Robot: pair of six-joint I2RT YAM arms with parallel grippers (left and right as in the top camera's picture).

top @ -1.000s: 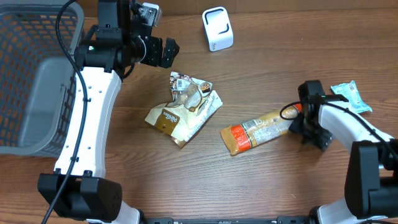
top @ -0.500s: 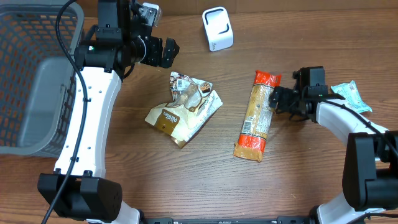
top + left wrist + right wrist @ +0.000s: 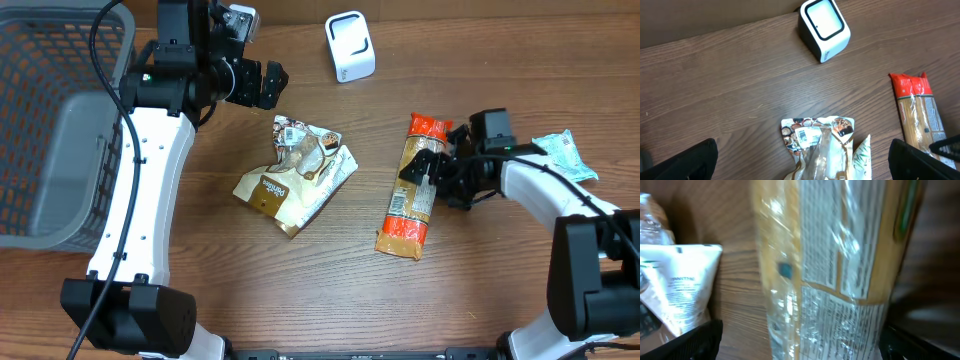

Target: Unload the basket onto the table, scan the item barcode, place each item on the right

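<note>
pasta pack (image 3: 830,270) blurred close-up — both ends cut off

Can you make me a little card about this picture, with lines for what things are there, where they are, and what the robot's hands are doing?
Scanner: white box, at the back
Pasta packet: lying flat, red end pointing to the back
Snack pouch: crumpled, left of the pasta packet
Basket: grey, far left
Blue packet: far right
Left gripper: open, holding nothing, near the snack pouch
Right gripper: open, over the pasta packet, not squeezing it
</note>
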